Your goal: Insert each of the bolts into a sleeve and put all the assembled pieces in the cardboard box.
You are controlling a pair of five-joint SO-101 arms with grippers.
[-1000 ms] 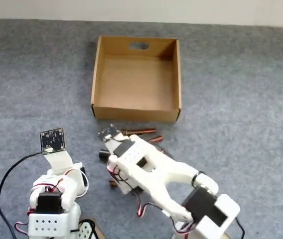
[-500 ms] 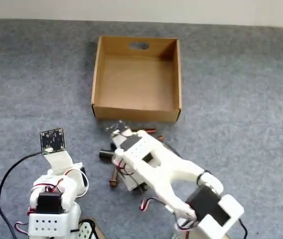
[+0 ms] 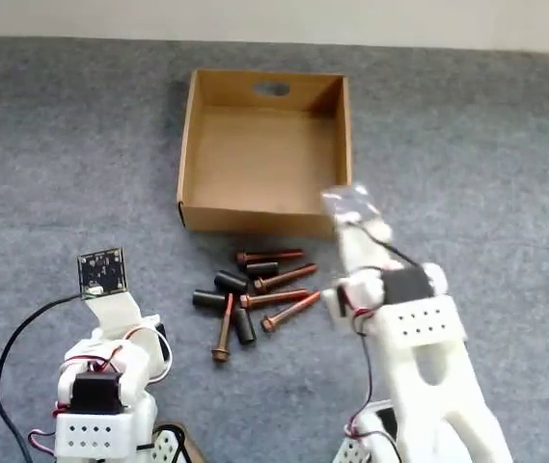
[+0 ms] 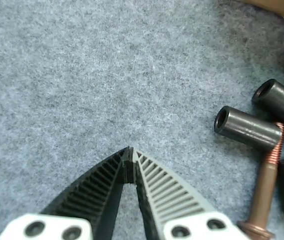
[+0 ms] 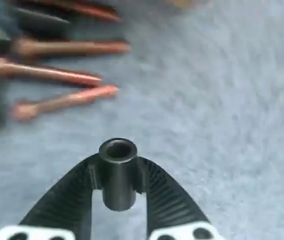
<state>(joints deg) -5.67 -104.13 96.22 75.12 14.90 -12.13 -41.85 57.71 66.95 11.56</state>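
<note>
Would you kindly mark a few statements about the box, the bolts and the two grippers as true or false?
1. The cardboard box has nothing in it. True.
2. The right gripper holds a copper bolt. False: it is shut on a black sleeve.
3. The left gripper is shut with nothing in it. True.
4. The loose bolts lie inside the box. False: they lie on the grey carpet in front of the box, among other sleeves.
</note>
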